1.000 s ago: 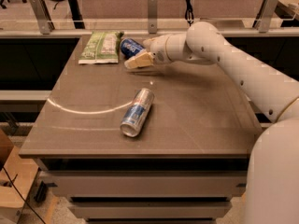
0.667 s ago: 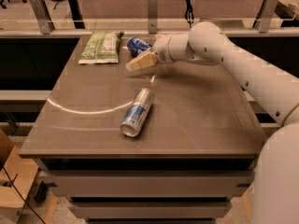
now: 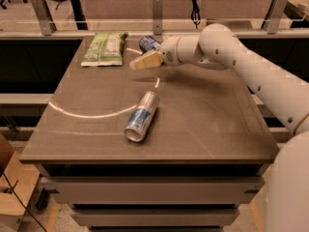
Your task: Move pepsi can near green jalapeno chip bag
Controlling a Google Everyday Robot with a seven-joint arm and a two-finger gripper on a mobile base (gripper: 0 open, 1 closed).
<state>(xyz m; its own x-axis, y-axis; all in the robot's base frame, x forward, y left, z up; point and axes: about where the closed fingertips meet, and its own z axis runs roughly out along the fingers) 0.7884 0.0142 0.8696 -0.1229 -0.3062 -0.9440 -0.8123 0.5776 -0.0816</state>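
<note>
The pepsi can [image 3: 148, 43], dark blue with a silver top, is at the back middle of the table, just behind my gripper. My gripper [image 3: 145, 60] points left, in front of and slightly below the can in the picture. The arm reaches in from the right. The green jalapeno chip bag [image 3: 104, 49] lies flat at the back left of the table, a short gap to the left of the can and the gripper. Part of the can is hidden by the gripper's wrist.
A taller slim silver-blue-red can [image 3: 141, 116] lies on its side in the middle of the brown table [image 3: 207, 124]. A rail with posts [image 3: 157, 8] runs behind the table. The arm [image 3: 251, 66] spans the back right part.
The pepsi can now shows a little further right and back than a second ago. My gripper has lifted slightly and stays in about the same place. The chip bag and slim can have not moved.
</note>
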